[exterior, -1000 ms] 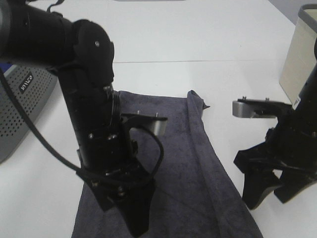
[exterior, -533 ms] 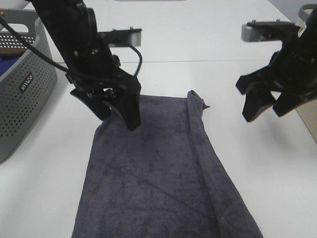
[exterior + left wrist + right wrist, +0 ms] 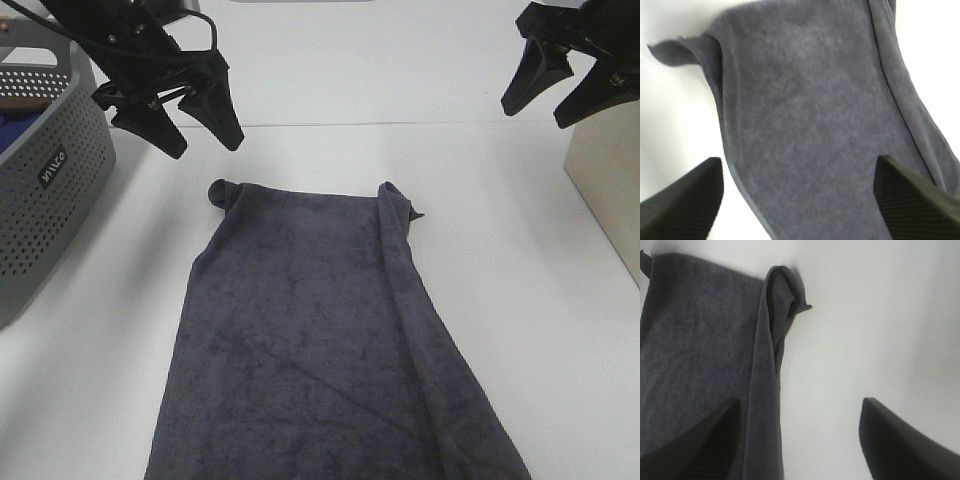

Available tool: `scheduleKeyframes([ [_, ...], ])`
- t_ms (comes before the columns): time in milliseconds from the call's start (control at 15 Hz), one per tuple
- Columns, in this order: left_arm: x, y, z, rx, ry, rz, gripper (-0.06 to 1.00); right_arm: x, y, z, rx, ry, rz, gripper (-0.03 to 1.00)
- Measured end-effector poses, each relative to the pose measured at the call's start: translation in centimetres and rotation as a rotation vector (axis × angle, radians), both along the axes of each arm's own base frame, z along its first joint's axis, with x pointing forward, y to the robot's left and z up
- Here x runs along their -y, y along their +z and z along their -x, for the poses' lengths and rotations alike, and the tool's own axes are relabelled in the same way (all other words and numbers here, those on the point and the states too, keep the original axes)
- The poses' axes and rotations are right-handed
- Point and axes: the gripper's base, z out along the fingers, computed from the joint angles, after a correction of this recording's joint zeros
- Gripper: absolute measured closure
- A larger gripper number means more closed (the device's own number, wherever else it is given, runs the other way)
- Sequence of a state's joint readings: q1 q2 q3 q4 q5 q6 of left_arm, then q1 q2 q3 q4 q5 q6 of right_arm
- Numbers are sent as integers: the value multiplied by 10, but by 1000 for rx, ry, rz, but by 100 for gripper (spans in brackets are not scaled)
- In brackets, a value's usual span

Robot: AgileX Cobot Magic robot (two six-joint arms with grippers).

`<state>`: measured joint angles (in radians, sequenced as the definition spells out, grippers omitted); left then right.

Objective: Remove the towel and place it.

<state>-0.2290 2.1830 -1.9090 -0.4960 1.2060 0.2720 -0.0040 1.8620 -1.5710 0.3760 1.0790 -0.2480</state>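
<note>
While the towel point(image 3: 320, 340) lies spread on the table point(image 3: 520, 250), the left gripper point(image 3: 206, 146) at ten o'clock and the right gripper point(image 3: 537, 114) at two o'clock hover with jaws apart, empty.

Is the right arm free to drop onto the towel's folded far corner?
Probably yes. The right pincer hangs open above the table; the towel has its folded corner exposed nearby, with nothing lying between them.
</note>
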Motion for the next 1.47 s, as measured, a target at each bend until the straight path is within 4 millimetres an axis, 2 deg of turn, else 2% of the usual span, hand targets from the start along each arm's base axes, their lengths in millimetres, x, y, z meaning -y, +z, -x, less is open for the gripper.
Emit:
scheduleKeyframes([
  [200,5,-24,-23,-1,10,2,10,-1,-32,-36,-85,20,-12,25],
  [400,8,-60,-47,-33,54,9,10,-2,-67,-70,-144,41,-20,24],
  [600,1,-84,-67,-54,116,64,10,-3,-95,-101,-130,37,-42,24],
  [733,-7,-100,-74,-87,156,114,10,-7,-121,-114,-149,29,-92,24],
  [1000,-22,-122,-78,-132,191,124,10,-10,-153,-117,-206,19,-129,24],
  [1267,-40,-126,-83,-139,230,134,10,-14,-172,-117,-249,5,-185,24],
  [1467,-41,-126,-83,-140,233,140,10,-15,-175,-118,-254,4,-199,24],
])
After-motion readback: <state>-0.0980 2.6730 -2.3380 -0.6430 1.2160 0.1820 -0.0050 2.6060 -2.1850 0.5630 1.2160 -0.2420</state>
